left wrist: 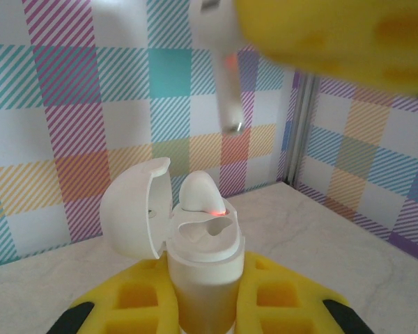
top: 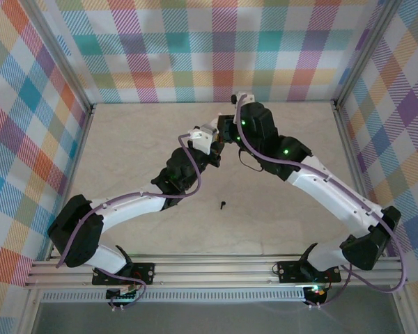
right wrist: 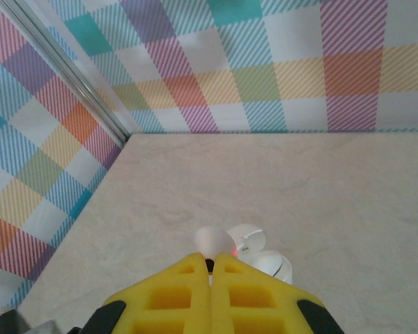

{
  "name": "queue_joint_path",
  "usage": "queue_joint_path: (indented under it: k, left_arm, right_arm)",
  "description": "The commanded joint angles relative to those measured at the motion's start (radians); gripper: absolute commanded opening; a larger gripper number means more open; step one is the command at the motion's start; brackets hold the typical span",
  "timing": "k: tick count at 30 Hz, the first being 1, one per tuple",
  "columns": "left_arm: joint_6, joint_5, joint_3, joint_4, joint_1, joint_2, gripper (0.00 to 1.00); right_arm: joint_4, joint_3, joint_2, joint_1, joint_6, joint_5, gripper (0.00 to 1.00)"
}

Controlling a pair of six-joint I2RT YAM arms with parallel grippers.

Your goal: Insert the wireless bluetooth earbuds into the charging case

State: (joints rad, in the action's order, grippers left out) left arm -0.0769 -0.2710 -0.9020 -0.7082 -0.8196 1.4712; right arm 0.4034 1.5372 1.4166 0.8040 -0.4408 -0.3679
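My left gripper (left wrist: 205,296) is shut on the white charging case (left wrist: 203,268) and holds it upright off the table, lid (left wrist: 132,209) swung open to the left. One white earbud (left wrist: 198,193) sits in the far slot with a red light glowing at its base; the near slot is empty. Straight above the case hangs a second white earbud (left wrist: 223,69), stem down, with my right gripper (right wrist: 210,261) shut on it. In the right wrist view this earbud (right wrist: 212,241) pokes out past the fingertips, the case (right wrist: 272,266) just beyond. A small black screw-like piece lies on the table.
Both grippers meet above mid-table, left gripper (top: 207,144) and right gripper (top: 227,129). Plaid walls with aluminium posts (right wrist: 70,69) enclose the marbled tabletop (top: 125,139). The arm bases sit on the front rail (top: 209,268).
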Motion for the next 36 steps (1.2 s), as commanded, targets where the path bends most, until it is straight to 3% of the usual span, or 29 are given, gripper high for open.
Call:
queue_joint_path:
  k: [1, 36]
  left_arm:
    - [0.018, 0.012, -0.019, -0.028, 0.009, -0.014, 0.0]
    - [0.026, 0.025, -0.034, -0.043, 0.009, -0.008, 0.0]
  right_arm:
    - [0.042, 0.044, 0.016, -0.008, -0.031, 0.005, 0.0]
    - [0.08, 0.002, 0.04, -0.032, -0.057, 0.036, 0.0]
